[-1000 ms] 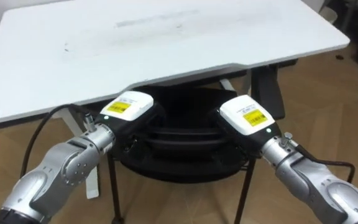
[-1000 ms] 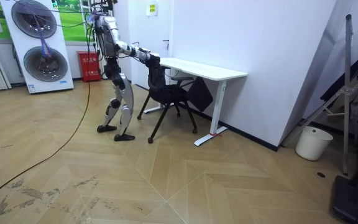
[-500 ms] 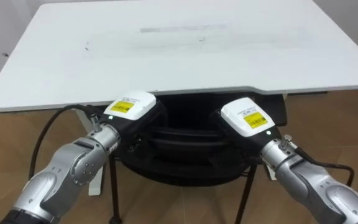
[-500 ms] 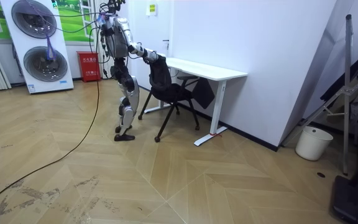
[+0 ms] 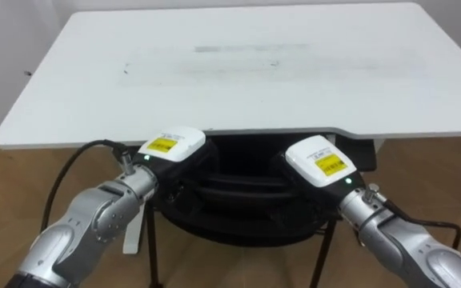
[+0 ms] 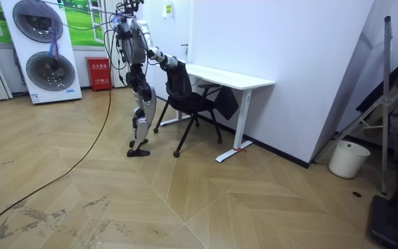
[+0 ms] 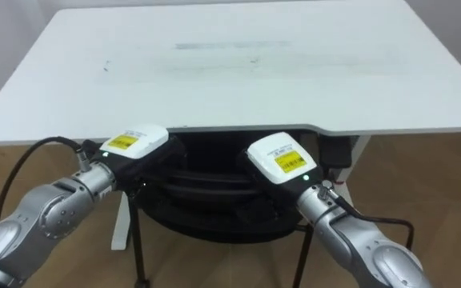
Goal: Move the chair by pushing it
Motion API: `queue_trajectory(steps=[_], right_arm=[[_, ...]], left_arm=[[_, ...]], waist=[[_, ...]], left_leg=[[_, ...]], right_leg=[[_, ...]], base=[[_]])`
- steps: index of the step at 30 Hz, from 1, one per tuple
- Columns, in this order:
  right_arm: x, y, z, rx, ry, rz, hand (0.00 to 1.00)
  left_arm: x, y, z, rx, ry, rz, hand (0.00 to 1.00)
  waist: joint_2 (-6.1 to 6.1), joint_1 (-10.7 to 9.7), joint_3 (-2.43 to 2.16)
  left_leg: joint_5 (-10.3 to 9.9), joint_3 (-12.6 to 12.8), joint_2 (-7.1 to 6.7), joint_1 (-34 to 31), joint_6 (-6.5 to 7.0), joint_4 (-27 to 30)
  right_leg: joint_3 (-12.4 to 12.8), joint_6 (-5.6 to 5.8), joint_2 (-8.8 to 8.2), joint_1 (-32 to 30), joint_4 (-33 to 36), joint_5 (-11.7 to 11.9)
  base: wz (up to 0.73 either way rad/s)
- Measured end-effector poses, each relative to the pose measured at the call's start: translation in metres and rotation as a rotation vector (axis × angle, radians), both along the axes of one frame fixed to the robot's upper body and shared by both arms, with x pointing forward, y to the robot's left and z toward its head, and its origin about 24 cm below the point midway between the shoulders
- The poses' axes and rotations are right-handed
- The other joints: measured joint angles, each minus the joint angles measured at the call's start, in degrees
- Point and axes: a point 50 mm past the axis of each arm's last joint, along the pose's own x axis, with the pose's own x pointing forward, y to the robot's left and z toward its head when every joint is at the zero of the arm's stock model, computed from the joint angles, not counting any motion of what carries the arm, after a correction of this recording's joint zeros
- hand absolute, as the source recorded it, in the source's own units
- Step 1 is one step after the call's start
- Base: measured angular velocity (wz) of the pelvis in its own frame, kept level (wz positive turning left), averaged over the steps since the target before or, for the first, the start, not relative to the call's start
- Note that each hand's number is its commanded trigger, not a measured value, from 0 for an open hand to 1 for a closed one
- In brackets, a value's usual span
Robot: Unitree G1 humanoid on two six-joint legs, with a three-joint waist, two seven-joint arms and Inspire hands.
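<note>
Black chair point(image 5: 238, 226) against left hand point(image 5: 171, 149), right hand point(image 5: 317, 161).

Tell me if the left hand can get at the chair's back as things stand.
Probably yes. The left hand sits at the top of the back of the chair, with the right hand alongside and nothing in the way. The white desk edge lies just beyond, over the seat.

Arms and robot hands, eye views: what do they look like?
Forearms: silver-grey metal, rounded segments. The left robot hand and right robot hand are black, each with a white back cover bearing a yellow label and a small green light near the wrist. A black cable loops from the left wrist; a thinner one runs by the right forearm.
</note>
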Motion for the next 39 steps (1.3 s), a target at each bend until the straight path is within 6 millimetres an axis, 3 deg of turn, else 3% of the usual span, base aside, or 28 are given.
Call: queue_trajectory(steps=[1, 2, 5, 6, 8, 15, 16, 17, 18, 19, 22, 30, 34, 39], right_arm=[[0.000, 0.000, 0.000, 0.000, 0.000, 0.000, 1.00], [0.000, 0.000, -0.001, -0.003, 0.001, 0.000, 1.00], [0.000, -0.001, -0.001, -0.004, 0.007, -0.001, 1.00], [0.000, -0.001, 0.000, -0.007, 0.003, -0.001, 1.00], [0.001, -0.001, 0.000, -0.010, -0.002, -0.002, 1.00], [0.001, 0.002, 0.003, -0.015, -0.016, 0.003, 1.00], [0.001, 0.002, 0.003, -0.015, -0.016, 0.003, 0.69], [0.001, 0.002, 0.003, -0.017, -0.018, 0.004, 0.15], [0.001, 0.002, 0.004, -0.020, -0.020, 0.004, 0.02], [0.002, 0.003, 0.005, -0.025, -0.019, 0.004, 0.00], [0.002, 0.003, 0.006, -0.029, -0.020, -0.003, 0.00], [0.004, 0.001, 0.005, -0.045, 0.018, -0.043, 0.00], [0.004, 0.001, 0.004, -0.050, 0.045, -0.049, 0.00], [0.007, 0.001, 0.005, -0.072, 0.070, -0.060, 0.00]], left_arm=[[0.000, 0.000, 0.000, 0.000, 0.000, 0.000, 1.00], [0.000, 0.000, 0.000, -0.001, 0.003, 0.000, 1.00], [0.000, 0.000, -0.002, -0.004, 0.008, 0.002, 1.00], [0.000, -0.001, -0.001, -0.007, 0.003, 0.002, 1.00], [0.000, -0.001, -0.001, -0.010, -0.003, 0.006, 1.00], [0.000, 0.001, -0.001, -0.009, -0.012, 0.015, 1.00], [0.000, 0.001, -0.001, -0.009, -0.012, 0.015, 0.92], [0.000, 0.001, 0.000, -0.009, -0.013, 0.015, 0.29], [0.000, 0.001, 0.000, -0.009, -0.014, 0.015, 0.05], [0.001, 0.001, 0.000, -0.008, -0.015, 0.015, 0.00], [0.001, 0.001, 0.001, -0.006, -0.011, 0.016, 0.00], [0.003, 0.001, 0.012, -0.031, 0.004, 0.044, 0.00], [0.003, -0.001, 0.013, -0.031, 0.023, 0.050, 0.00], [0.003, -0.002, 0.019, -0.032, 0.007, 0.051, 0.00]], waist=[[0.02, 0.0, 0.05], [0.13, 0.3, 0.15], [0.87, 0.0, 0.51], [1.17, 0.0, 0.50], [1.66, 0.0, 0.51], [2.43, 0.3, 0.38], [2.43, 0.2, 0.38], [2.43, 0.2, 0.36], [2.42, 0.1, 0.36], [2.42, 0.1, 0.36], [2.34, 0.0, 0.31], [2.09, -0.1, 0.01], [2.08, -0.4, 0.00], [2.06, -0.8, 0.01]], left_leg=[[0.0, 0.2, -0.02, 0.1, 0.08, -0.1], [-0.1, 0.6, -0.08, 0.2, 0.23, 0.0], [-0.4, 1.1, 0.16, 0.0, 0.70, 0.2], [-0.3, 1.0, 0.24, -0.6, 0.89, 0.4], [-0.2, 1.0, 0.33, -1.0, 1.14, 0.5], [0.4, 0.8, -0.27, -1.4, 1.71, -0.1], [0.6, 0.7, -0.35, -1.4, 1.74, -0.3], [0.7, 0.4, -0.43, -1.4, 1.79, -0.8], [0.7, 0.3, -0.46, -1.4, 1.81, -0.8], [0.8, 0.3, -0.50, -1.5, 1.83, -0.9], [1.2, 0.3, -0.63, -1.2, 1.89, -1.6], [2.1, 0.1, -1.14, -0.1, 2.14, -3.5], [2.7, 0.2, -1.49, 1.2, 2.44, -4.7], [2.8, 0.5, -1.75, 1.7, 2.72, -5.1]], right_leg=[[0.1, 0.19, -0.18, -0.2, 0.6, -0.1], [0.2, 1.08, -0.65, -0.5, 1.7, -0.5], [0.2, 5.07, -0.58, -0.1, 0.8, -0.7], [0.8, 5.61, -0.23, -0.1, -0.1, -0.4], [1.6, 6.24, 0.09, -0.3, -0.8, 0.0], [1.9, 4.84, 0.28, -0.5, -2.6, 0.9], [1.9, 4.72, 0.25, -0.5, -2.7, 1.0], [1.9, 4.53, 0.20, -0.6, -2.7, 1.1], [1.8, 4.53, 0.19, -0.7, -2.7, 1.1], [1.8, 4.47, 0.21, -0.7, -3.0, 1.1], [1.8, 4.06, 0.27, -0.4, -3.7, 1.6], [1.5, 4.67, 0.39, 0.9, -5.8, 2.5], [1.6, 4.89, 0.48, 2.3, -7.6, 3.7], [1.8, 5.23, 0.16, 2.5, -7.7, 3.5]], base=[[-0.09], [-0.13], [-0.02], [0.04], [0.00], [0.00], [0.00], [0.00], [0.00], [0.00], [0.00], [0.01], [0.00], [-0.02]])
